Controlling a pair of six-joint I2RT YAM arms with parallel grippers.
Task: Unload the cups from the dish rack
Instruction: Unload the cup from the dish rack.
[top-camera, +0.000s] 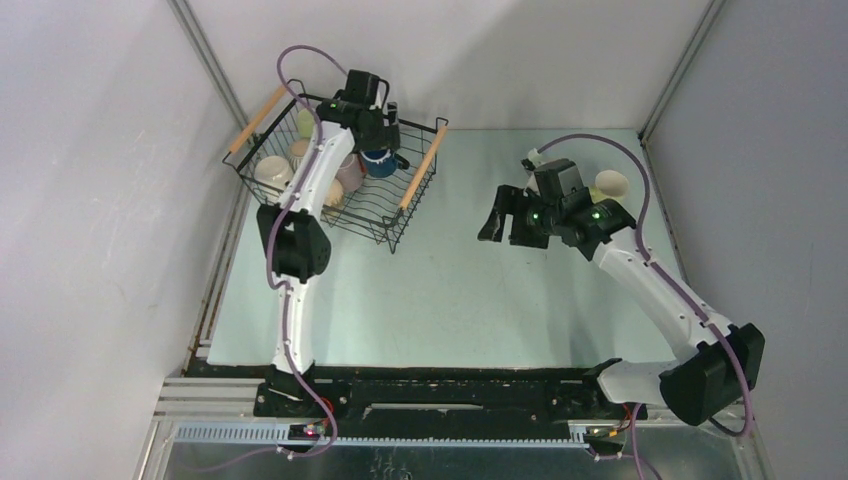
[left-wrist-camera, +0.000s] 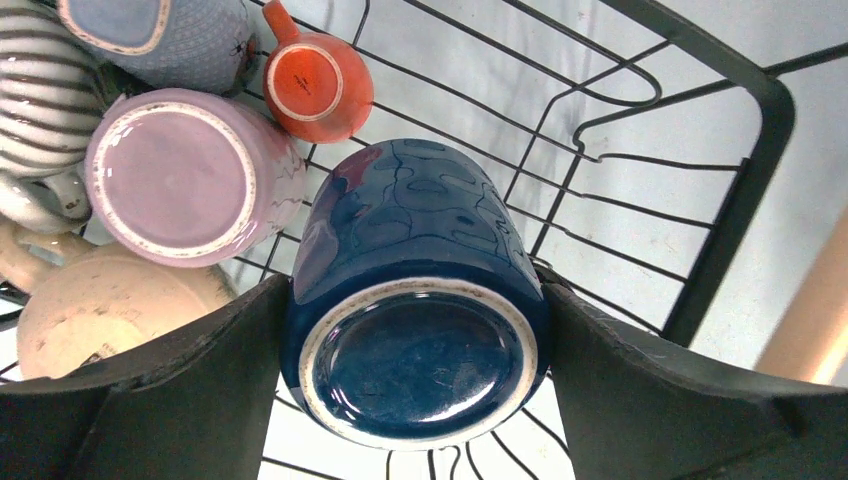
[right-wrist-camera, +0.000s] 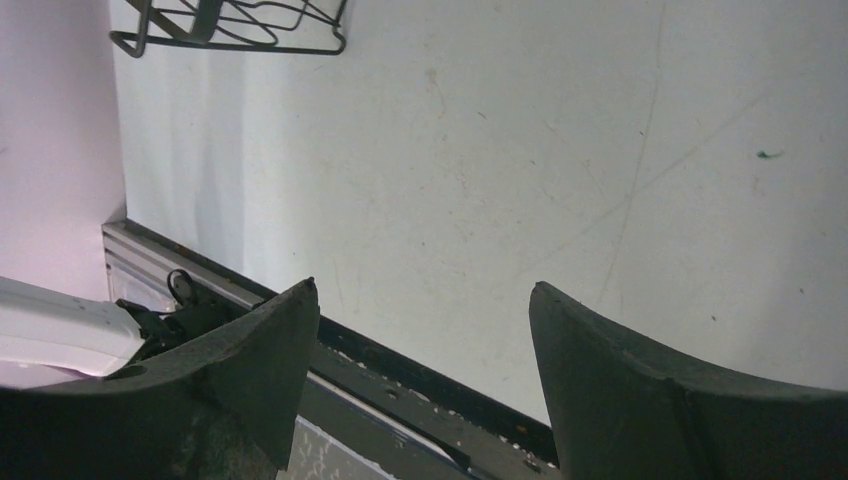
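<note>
"Pale green table (top-camera: 450, 300), grey walls close on three sides. Where's the left gripper (left-wrist-camera: 415, 288)?"

"Down inside the dish rack (left-wrist-camera: 740, 200). Its jaws are spread very wide, with a finger against each side of the navy cup (left-wrist-camera: 410, 220). That cup is upside down, base toward the wrist. It looks like a grip to me."

"How should it lift?"

"Straight back along the wrist, I'd say, keeping the squeeze even. Those sides are glazed, so a tilt could let it slip. The mauve cup (left-wrist-camera: 180, 175) sits just beside one finger, close against the navy one, and the orange cup (left-wrist-camera: 315, 85) lies just past the fingertips. Dragging that way would knock them."

"Any room?"

"On the hand's other side there's bare wire, then the rack's corner post and a wooden handle (left-wrist-camera: 810, 320). Rise above those and bare table lies beyond."

"And the right gripper (right-wrist-camera: 420, 290)?"

"It hovers over the table, jaws wide apart, holding nothing. One cream cup (top-camera: 610, 183) stands just behind it."
</note>
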